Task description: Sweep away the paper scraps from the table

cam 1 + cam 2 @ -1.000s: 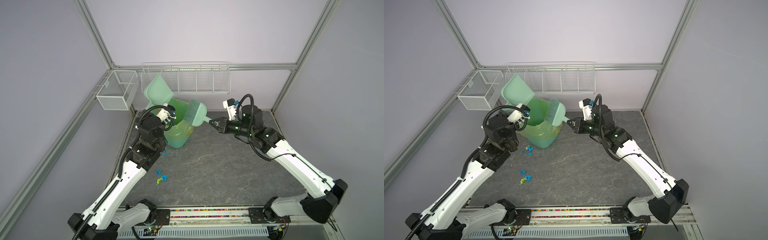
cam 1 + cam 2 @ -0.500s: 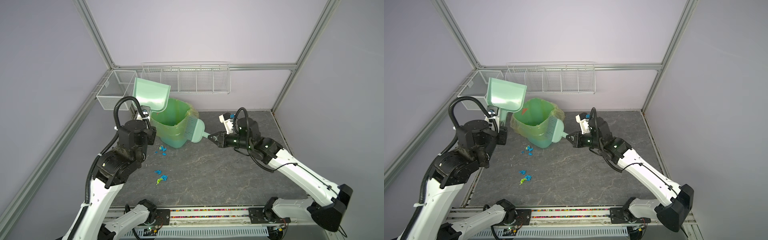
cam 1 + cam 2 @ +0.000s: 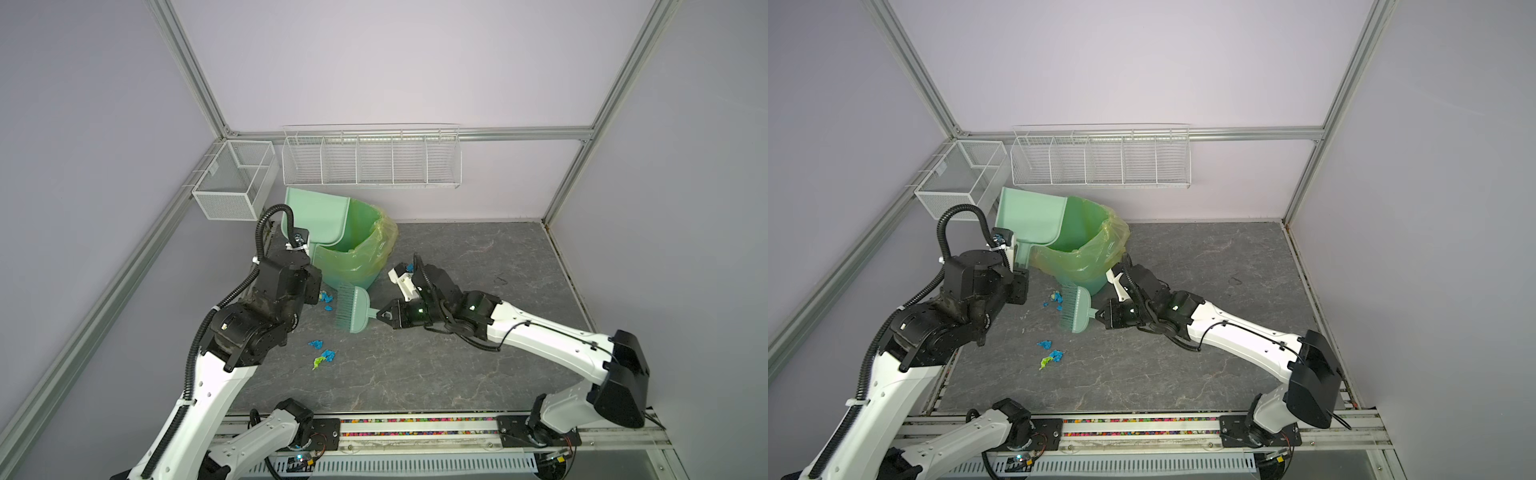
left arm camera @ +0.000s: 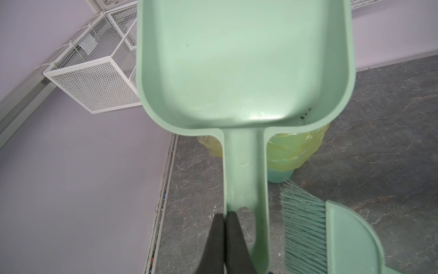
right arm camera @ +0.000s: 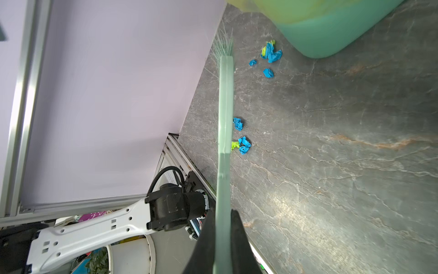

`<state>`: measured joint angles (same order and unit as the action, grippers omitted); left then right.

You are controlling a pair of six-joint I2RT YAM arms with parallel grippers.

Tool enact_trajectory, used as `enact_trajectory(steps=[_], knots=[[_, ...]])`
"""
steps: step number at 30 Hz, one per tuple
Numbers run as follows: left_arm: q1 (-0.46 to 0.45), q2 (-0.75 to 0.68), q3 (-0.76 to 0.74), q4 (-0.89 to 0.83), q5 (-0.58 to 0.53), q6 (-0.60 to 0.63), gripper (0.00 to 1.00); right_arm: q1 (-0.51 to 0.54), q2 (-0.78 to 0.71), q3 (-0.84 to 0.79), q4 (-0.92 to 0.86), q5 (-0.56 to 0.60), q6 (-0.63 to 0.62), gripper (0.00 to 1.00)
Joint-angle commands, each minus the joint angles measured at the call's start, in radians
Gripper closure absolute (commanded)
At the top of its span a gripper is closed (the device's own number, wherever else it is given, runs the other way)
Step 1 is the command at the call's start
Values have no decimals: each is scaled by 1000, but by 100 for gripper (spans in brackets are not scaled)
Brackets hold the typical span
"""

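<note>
The brush (image 3: 355,309), lowered from bin (image 3: 357,266) to desk (image 3: 478,257), sits clamped in the right pincer (image 3: 379,314); the left pincer (image 4: 225,214) clamps the empty dustpan (image 4: 244,59); paper scraps (image 3: 328,355) remain uncollected beyond the right pincer.

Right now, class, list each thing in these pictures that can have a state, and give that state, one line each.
paper scraps: loose on the table, unswept.
dustpan: raised, empty.
brush: low, bristles beside some scraps.
left tool: shut on the dustpan handle.
right tool: shut on the brush handle.
bin: open, bag-lined.
wire rack: empty.
mesh basket: empty.
</note>
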<state>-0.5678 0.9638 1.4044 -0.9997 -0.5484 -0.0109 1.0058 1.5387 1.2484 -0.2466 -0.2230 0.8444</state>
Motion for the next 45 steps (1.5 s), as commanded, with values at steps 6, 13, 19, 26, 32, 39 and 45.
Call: enact_trajectory(steps=[6, 13, 19, 26, 32, 39, 45], knots=[[0, 2, -23, 10, -34, 8, 100, 4, 210, 141, 206, -14, 234, 93], [1, 17, -19, -18, -49, 28, 100, 4, 427, 260, 361, -12, 506, 93], [0, 5, -19, -26, -37, 44, 100, 5, 583, 362, 389, 23, 617, 93], [0, 4, -23, -25, -27, 41, 100, -3, 718, 501, 388, 33, 639, 93], [0, 2, -36, -20, 17, 40, 100, -10, 764, 536, 357, 59, 663, 93], [0, -7, -60, -12, 37, 40, 100, -13, 770, 508, 300, 54, 714, 93], [0, -17, -67, -20, 41, 37, 100, -17, 729, 408, 318, 40, 718, 93]])
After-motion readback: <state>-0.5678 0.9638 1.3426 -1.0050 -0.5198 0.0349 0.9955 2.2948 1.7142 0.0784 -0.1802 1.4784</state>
